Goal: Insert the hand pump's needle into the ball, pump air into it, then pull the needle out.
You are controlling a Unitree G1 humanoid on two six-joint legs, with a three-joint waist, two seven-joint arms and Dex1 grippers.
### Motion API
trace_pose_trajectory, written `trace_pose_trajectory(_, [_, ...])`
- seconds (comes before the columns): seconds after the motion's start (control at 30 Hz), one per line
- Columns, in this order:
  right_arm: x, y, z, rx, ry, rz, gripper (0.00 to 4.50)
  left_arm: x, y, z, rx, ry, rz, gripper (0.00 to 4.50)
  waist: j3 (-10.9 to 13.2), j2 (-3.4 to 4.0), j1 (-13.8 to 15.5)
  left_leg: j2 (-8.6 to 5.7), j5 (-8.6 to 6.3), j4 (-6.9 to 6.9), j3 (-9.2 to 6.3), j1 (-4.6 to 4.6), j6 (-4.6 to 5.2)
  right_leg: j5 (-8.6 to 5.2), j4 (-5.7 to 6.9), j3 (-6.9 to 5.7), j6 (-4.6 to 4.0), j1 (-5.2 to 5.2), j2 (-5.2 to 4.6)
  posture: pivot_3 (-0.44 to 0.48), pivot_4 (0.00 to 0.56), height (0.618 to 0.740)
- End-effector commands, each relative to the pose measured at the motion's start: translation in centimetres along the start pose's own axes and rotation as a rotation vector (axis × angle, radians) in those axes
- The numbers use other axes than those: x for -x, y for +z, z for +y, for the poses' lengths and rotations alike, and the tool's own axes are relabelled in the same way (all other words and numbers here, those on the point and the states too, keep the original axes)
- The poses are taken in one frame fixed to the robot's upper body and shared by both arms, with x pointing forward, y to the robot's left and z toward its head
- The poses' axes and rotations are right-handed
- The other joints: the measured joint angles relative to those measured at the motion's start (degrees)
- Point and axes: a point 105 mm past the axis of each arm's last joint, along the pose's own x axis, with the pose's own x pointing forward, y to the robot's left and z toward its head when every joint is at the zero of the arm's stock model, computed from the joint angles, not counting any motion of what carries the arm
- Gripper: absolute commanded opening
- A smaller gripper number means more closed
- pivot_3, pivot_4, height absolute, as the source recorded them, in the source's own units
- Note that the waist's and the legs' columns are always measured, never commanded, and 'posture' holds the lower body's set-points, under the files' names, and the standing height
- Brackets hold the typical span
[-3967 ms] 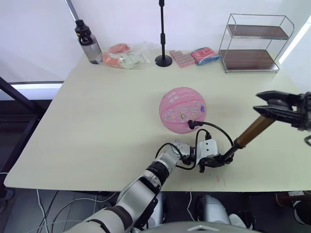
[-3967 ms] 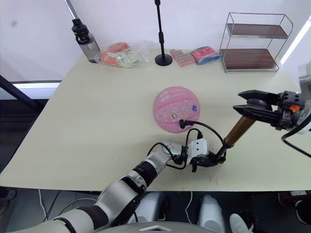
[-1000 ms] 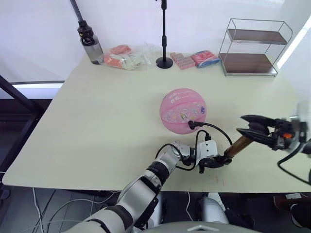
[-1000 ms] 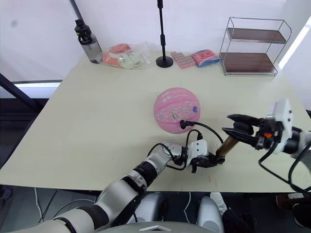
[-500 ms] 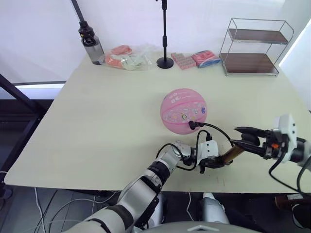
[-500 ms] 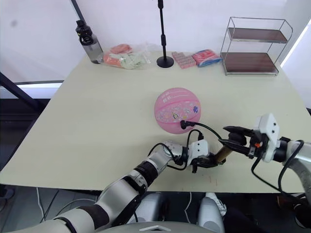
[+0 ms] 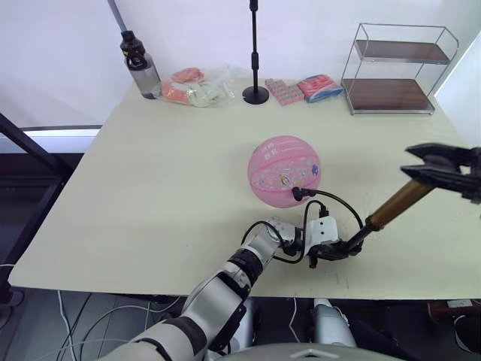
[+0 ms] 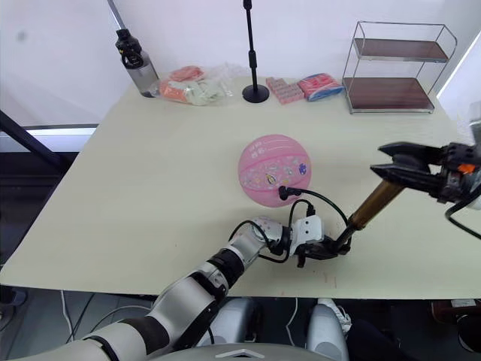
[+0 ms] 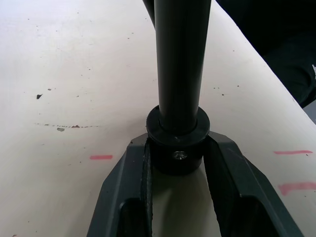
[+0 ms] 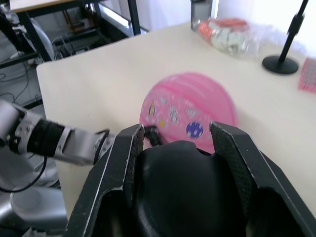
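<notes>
- The ball (image 7: 284,171) rests on the counter (image 7: 150,165) near the middle, a little ahead of the left gripper and well apart from the things along the far edge.
- The needle (image 7: 294,192) end of the hose (image 7: 331,197) sits at the lower right side of the ball, on the side facing the robot. The black fitting touches the ball's skin, so I judge the needle is inside; the pin itself is too small to see.
- The left gripper (image 7: 328,249) lies low on the counter near the front edge. Its fingers (image 9: 129,173) are pressed on both sides of the black end cap at the foot of the hand pump (image 7: 396,204), pinning that end to the counter.
- From this foot the long axis of the pump rises at a slant, up and toward the robot's right. The bronze barrel is in full view, so the pump looks drawn out.
- The right gripper (image 8: 391,170) is at the top end of the pump, well apart from the ball. Its fingers (image 10: 118,158) are closed around the black handle, one on each side.
- In my judgement the step in hand is pumping. The coming stroke goes along the slanted axis, down toward the left gripper, and the right arm must keep to this line so that the foot does not twist out of the left fingers.
</notes>
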Motion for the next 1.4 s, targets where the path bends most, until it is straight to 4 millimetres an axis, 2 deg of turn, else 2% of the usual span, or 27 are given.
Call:
trace_pose_trajectory(0.03, [1.3, 3.4, 0.5, 0.082, -0.010, -0.066, 1.63, 0.7, -4.4, -1.6, 0.096, -0.031, 0.149, 1.07, 0.03, 0.00, 0.00, 0.00, 0.00, 0.00, 0.00, 0.00, 0.00, 0.00, 0.00, 0.00, 0.00, 0.00, 0.00, 0.000, 0.150, 0.740])
trace_pose_trajectory(0.13, [1.6, 4.9, 0.9, 0.078, 0.006, -0.082, 1.63, 0.7, -4.4, -1.6, 0.095, -0.031, 0.150, 1.07, 0.19, 0.25, 0.03, -0.05, 0.00, 0.00, 0.01, -0.09, 0.00, 0.00, 0.00, 0.01, 0.01, -0.08, -0.04, 0.000, 0.150, 0.740])
trace_pose_trajectory(0.2, [1.5, 5.1, 1.1, 0.049, 0.020, -0.089, 1.63, 0.7, -4.4, -1.6, 0.095, -0.030, 0.151, 1.07, 0.17, 0.30, 0.02, -0.11, 0.02, 0.03, 0.02, -0.43, 0.01, 0.08, 0.09, 0.02, 0.15, -0.40, -0.06, 0.000, 0.150, 0.740])
trace_pose_trajectory(0.23, [1.3, 4.8, 1.1, 0.040, 0.022, -0.081, 1.63, 0.7, -4.4, -1.6, 0.095, -0.030, 0.150, 1.07, 0.17, 0.30, 0.04, -0.15, 0.13, 0.12, 0.01, -0.87, -0.17, 0.13, 0.22, 0.03, 0.21, -0.87, 0.00, 0.000, 0.150, 0.740])
trace_pose_trajectory(0.27, [1.0, 4.0, 1.2, 0.033, 0.027, -0.058, 1.63, 0.7, -4.4, -1.6, 0.095, -0.030, 0.149, 1.07, 0.17, 0.31, 0.08, -0.18, 0.22, 0.12, 0.01, -0.94, -0.31, 0.13, 0.23, 0.03, 0.22, -0.96, 0.04, 0.000, 0.150, 0.740])
trace_pose_trajectory(0.37, [-0.1, -0.2, 0.9, 0.022, 0.016, 0.059, 1.63, 0.7, -4.4, -1.7, 0.097, -0.030, 0.146, 1.07, 0.08, 0.12, 0.15, -0.24, 0.25, 0.06, -0.07, -0.94, -0.37, 0.12, 0.18, -0.06, 0.21, -0.95, 0.12, 0.000, 0.150, 0.740])
trace_pose_trajectory(0.5, [-0.5, -2.5, 0.2, 0.042, -0.019, 0.070, 1.63, 0.7, -4.5, -1.7, 0.099, -0.028, 0.146, 1.07, -0.07, -0.13, -0.14, -0.25, 0.19, 0.08, -0.13, -0.79, -0.28, 0.13, 0.17, -0.14, 0.23, -0.78, 0.17, 0.000, 0.150, 0.740])
trace_pose_trajectory(0.57, [-1.1, -4.0, 0.8, 0.003, 0.009, 0.070, 1.63, 0.7, -4.5, -1.7, 0.099, -0.028, 0.146, 1.07, -0.09, -0.11, -0.26, -0.28, 0.14, 0.09, -0.38, -0.65, -0.16, 0.16, 0.22, 0.20, 0.14, -0.72, 0.80, 0.000, 0.150, 0.740])
trace_pose_trajectory(0.6, [-1.6, -5.5, 1.3, -0.010, 0.035, 0.102, 1.63, 0.7, -4.5, -1.7, 0.099, -0.027, 0.147, 1.07, -0.11, -0.14, -0.27, -0.28, 0.18, 0.10, -0.56, -0.60, -0.21, 0.23, 0.22, 0.33, -0.06, -0.72, 1.23, 0.000, 0.150, 0.740])
trace_pose_trajectory(0.63, [-2.0, -6.6, 1.6, -0.026, 0.043, 0.111, 1.63, 0.7, -4.5, -1.7, 0.100, -0.025, 0.147, 1.07, -0.34, -0.41, -0.18, -0.27, 0.19, 0.09, -0.68, -0.58, -0.22, 0.24, 0.22, 0.50, -0.13, -0.71, 1.41, 0.000, 0.150, 0.740])
trace_pose_trajectory(0.7, [-2.5, -8.9, 1.8, -0.015, 0.044, 0.167, 1.63, 0.8, -4.6, -1.7, 0.101, -0.024, 0.148, 1.07, -0.42, -0.48, -0.19, -0.21, 0.22, 0.09, -0.88, -0.56, -0.26, 0.20, 0.25, 0.55, -0.26, -0.71, 1.46, 0.000, 0.150, 0.740])
trace_pose_trajectory(0.83, [-3.2, -12.1, 1.7, -0.059, 0.011, 0.190, 1.63, 0.7, -4.6, -1.7, 0.103, -0.023, 0.149, 1.07, -0.79, -0.66, -0.19, -0.21, 0.23, 0.08, -0.90, -0.49, -0.30, 0.20, 0.26, 0.63, -0.28, -0.71, 1.45, 0.000, 0.150, 0.740])
trace_pose_trajectory(0.97, [-4.0, -14.7, 2.6, -0.096, 0.016, 0.196, 1.63, 0.7, -4.6, -1.7, 0.104, -0.022, 0.148, 1.07, -0.99, -0.76, -0.20, -0.21, 0.23, 0.06, -0.93, -0.40, -0.32, 0.19, 0.26, 0.68, -0.32, -0.65, 1.45, 0.000, 0.150, 0.740])
trace_pose_trajectory(1.07, [-4.4, -16.6, 3.1, -0.117, 0.006, 0.202, 1.63, 0.7, -4.6, -1.7, 0.105, -0.021, 0.147, 1.07, -1.02, -0.79, -0.20, -0.21, 0.21, -0.09, -0.93, 0.10, -0.32, 0.05, 0.20, 0.68, -0.55, -0.19, 1.43, 0.000, 0.150, 0.740])
trace_pose_trajectory(1.2, [-4.5, -16.8, 3.0, -0.097, -0.014, 0.189, 1.63, 0.7, -4.6, -1.7, 0.105, -0.022, 0.147, 1.07, -1.11, -0.66, -0.23, -0.17, 0.20, -0.14, -0.97, 0.27, -0.32, -0.02, 0.20, 0.64, -0.66, -0.06, 1.42, 0.000, 0.150, 0.740])
trace_pose_trajectory(1.4, [-3.5, -11.7, 1.9, -0.055, -0.011, 0.097, 1.63, 0.7, -4.6, -1.8, 0.103, -0.026, 0.147, 1.07, -1.01, -0.50, -0.16, -0.16, 0.20, -0.14, -0.99, 0.23, -0.32, -0.03, 0.19, 0.61, -0.69, -0.06, 1.38, 0.000, 0.150, 0.740])
